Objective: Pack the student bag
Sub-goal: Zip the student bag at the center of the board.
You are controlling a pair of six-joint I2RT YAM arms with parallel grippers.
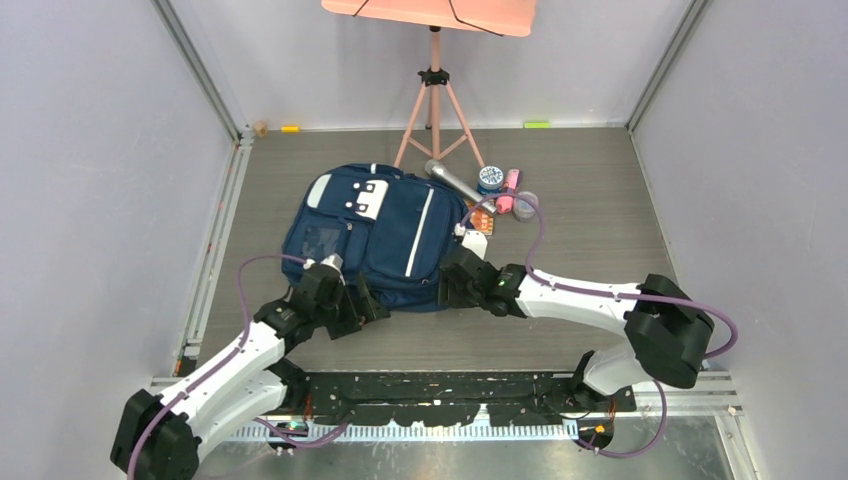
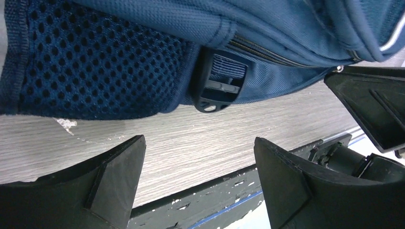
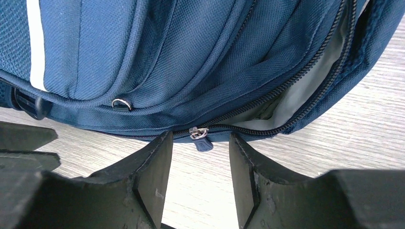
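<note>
Top view: student bag (image 1: 385, 230) lies flat at centre of table (image 1: 600, 225), front face up, white stripe running 12 to 6 o'clock. Small items sit at its 1 o'clock corner: silver cylinder (image 1: 452, 181), blue round tin (image 1: 490, 178), pink item (image 1: 509, 190).

Left arm: reaches from its base toward 1 o'clock, elbow low, wrist at the bag's 7 o'clock corner. Left gripper (image 1: 362, 303) is just beside the bag's near edge. In the left wrist view, its jaws are spread wide over bare table and nothing lies between them. The mesh panel (image 2: 95, 62) and a black buckle (image 2: 217, 88) lie just beyond the fingertips, apart from them.

Right arm: the forearm stretches toward 9 o'clock, low over the table, with the wrist at the bag's 5 o'clock corner. Right gripper (image 1: 447, 283) is at the bag's edge. In the right wrist view, the jaws are partly spread with the zipper pull (image 3: 199, 134) in the gap between the tips. No pinch is visible. The zip gapes to the 3 o'clock side and grey lining (image 3: 291, 100) shows.
</note>
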